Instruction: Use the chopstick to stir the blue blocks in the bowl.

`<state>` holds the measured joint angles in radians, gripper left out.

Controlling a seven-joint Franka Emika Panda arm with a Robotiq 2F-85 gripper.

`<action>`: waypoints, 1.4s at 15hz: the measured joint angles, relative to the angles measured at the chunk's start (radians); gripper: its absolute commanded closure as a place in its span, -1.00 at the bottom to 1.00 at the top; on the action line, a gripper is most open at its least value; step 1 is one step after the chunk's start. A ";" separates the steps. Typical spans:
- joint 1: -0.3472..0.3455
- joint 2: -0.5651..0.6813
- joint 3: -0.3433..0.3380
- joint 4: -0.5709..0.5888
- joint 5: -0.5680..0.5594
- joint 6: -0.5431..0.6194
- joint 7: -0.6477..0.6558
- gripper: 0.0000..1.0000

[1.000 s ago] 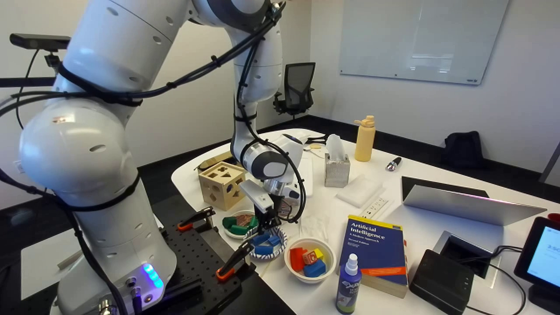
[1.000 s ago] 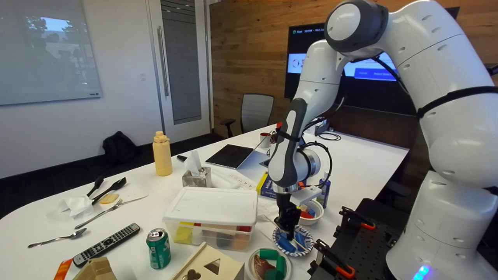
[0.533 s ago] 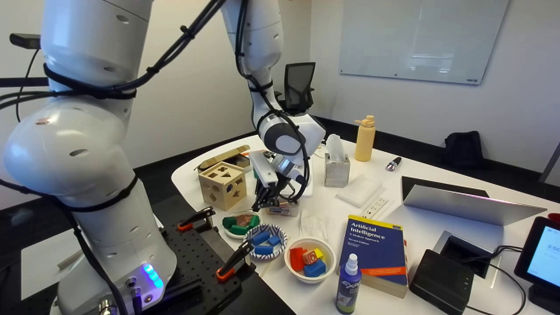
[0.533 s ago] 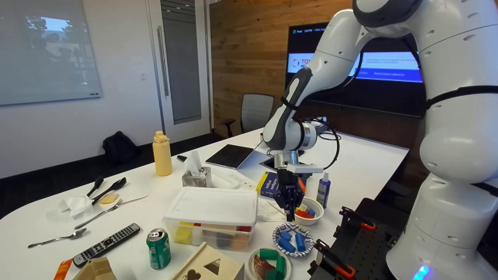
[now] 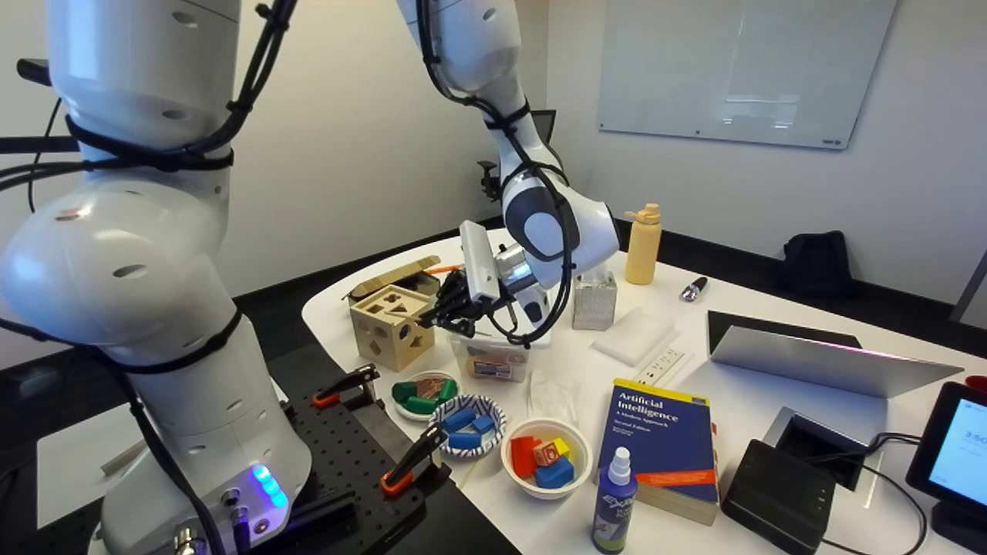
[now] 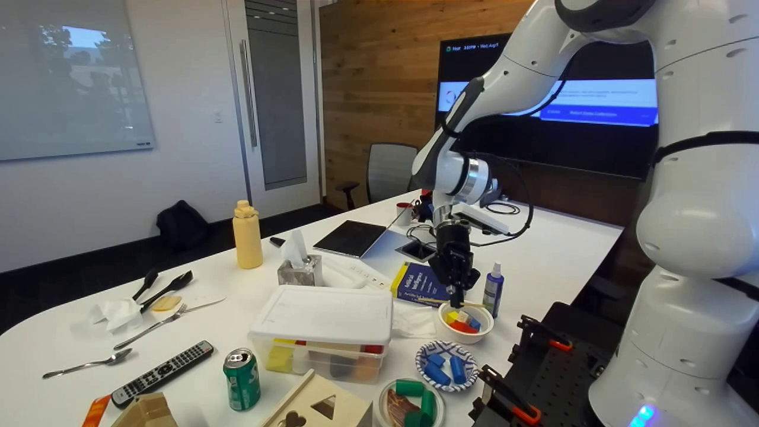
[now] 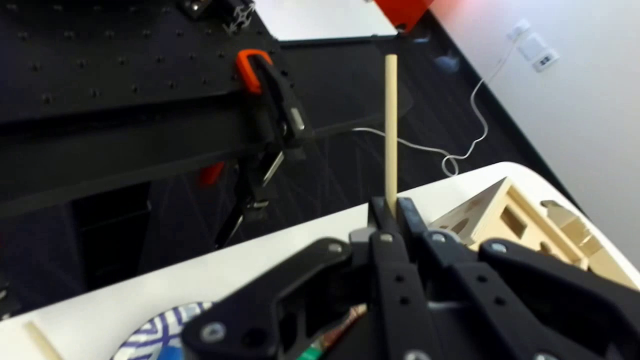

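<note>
Chopstick (image 7: 391, 125) is clasped between the fingertips of the gripper (image 7: 393, 207), which are closed so that only the slender wood is left between them. In both exterior views it is held in the air, well apart from the patterned bowl (image 6: 461, 384), in which three blue blocks (image 6: 457, 369) are contained. That bowl is set on the white table (image 5: 547, 532), between a plate (image 6: 440, 408) and a white bowl (image 5: 585, 456). Green blocks (image 6: 409, 387) and a brown piece (image 6: 401, 409) are carried by the plate, while red, yellow and blue pieces (image 5: 524, 456) are heaped in the white bowl. Near the plate a wooden shape box (image 5: 392, 331) is placed; beside the white bowl, a spray bottle (image 5: 614, 505) and a thick book (image 5: 655, 435) are seen.
</note>
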<state>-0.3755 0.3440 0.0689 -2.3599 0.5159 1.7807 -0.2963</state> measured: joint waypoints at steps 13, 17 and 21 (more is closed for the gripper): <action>-0.008 0.350 -0.161 0.058 0.156 -0.224 -0.188 0.97; -0.004 0.436 -0.169 0.112 0.191 -0.203 -0.151 0.97; 0.029 0.481 -0.169 0.163 0.228 -0.141 -0.088 0.97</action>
<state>-0.3469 0.8253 -0.0997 -2.1970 0.7440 1.6400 -0.3838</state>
